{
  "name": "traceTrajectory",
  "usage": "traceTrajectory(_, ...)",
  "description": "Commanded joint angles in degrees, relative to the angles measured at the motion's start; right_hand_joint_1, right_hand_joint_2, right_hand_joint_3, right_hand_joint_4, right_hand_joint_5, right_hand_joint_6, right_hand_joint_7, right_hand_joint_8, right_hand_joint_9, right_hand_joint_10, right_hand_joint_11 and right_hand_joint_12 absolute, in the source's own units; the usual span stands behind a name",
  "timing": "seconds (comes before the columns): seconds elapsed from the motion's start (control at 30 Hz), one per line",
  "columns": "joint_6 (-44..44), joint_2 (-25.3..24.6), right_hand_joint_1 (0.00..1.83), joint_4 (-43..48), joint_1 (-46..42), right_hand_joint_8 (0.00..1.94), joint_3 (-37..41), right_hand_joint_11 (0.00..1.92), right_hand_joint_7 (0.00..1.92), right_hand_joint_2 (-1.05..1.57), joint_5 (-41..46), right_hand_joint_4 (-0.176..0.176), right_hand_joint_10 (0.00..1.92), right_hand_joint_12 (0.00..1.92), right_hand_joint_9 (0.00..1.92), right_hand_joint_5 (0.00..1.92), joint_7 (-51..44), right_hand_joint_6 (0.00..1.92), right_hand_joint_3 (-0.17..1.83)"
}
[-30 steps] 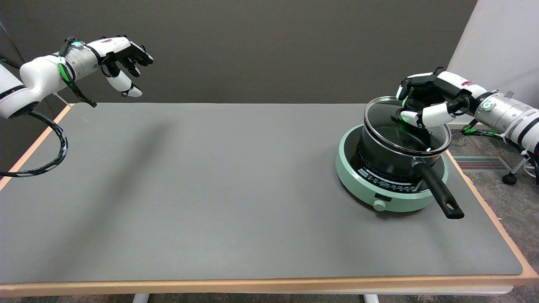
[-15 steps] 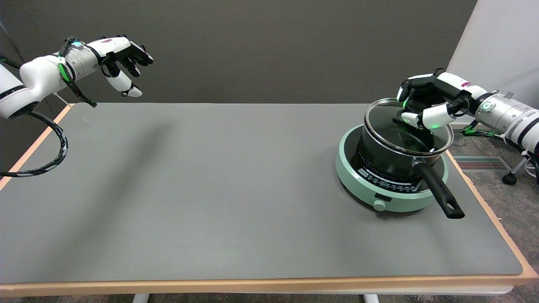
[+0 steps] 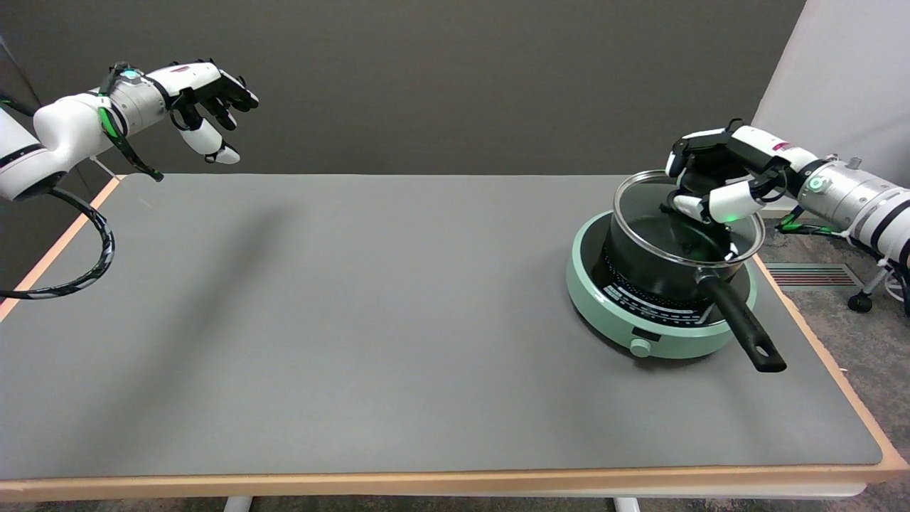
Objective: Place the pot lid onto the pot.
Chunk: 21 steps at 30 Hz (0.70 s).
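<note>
Feed looks even and fairly bright on my end, soft overhead light. Long faint shadow streak across grey table (image 3: 355, 320) at left. Small glare on pot lid (image 3: 650, 213) rim. Focus sharp, slight softness at corners.

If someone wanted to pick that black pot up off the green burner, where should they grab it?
Probably by the long black handle, coming from the table's near right. It sticks out past the green burner toward the near edge with open space around it, while the pot is round and wide, and the right hand holds the lid above it.
</note>
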Motion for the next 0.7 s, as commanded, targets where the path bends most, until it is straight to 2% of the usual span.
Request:
traceTrajectory(0.03,0.03,-0.20,1.36,1.94,-0.43,1.55,-0.08,0.67,0.84,0.76,-1.02,0.176,1.87,1.92,0.80,0.62,0.06,1.31,0.92)
traceTrajectory(0.43,-0.39,-0.20,1.36,3.16,-0.26,1.53,0.26,0.67,0.85,0.77,-1.02,0.176,1.87,1.92,0.79,0.62,-0.02,1.33,0.89)
traceTrajectory(0.47,-0.45,-0.20,1.35,3.16,-0.26,1.50,0.26,0.65,0.83,0.82,-1.02,0.176,1.86,1.92,0.79,0.61,-0.02,1.34,0.80)
traceTrajectory(0.6,-1.06,-0.20,1.35,3.25,-0.23,1.45,0.26,0.64,0.83,0.85,-1.02,0.176,1.79,1.92,0.78,0.63,-0.77,1.30,0.72)
traceTrajectory(0.7,-1.27,-0.20,1.35,3.78,-0.18,1.37,0.26,0.60,0.84,0.91,-1.02,0.176,1.67,1.92,0.78,0.65,-3.45,1.12,0.57)
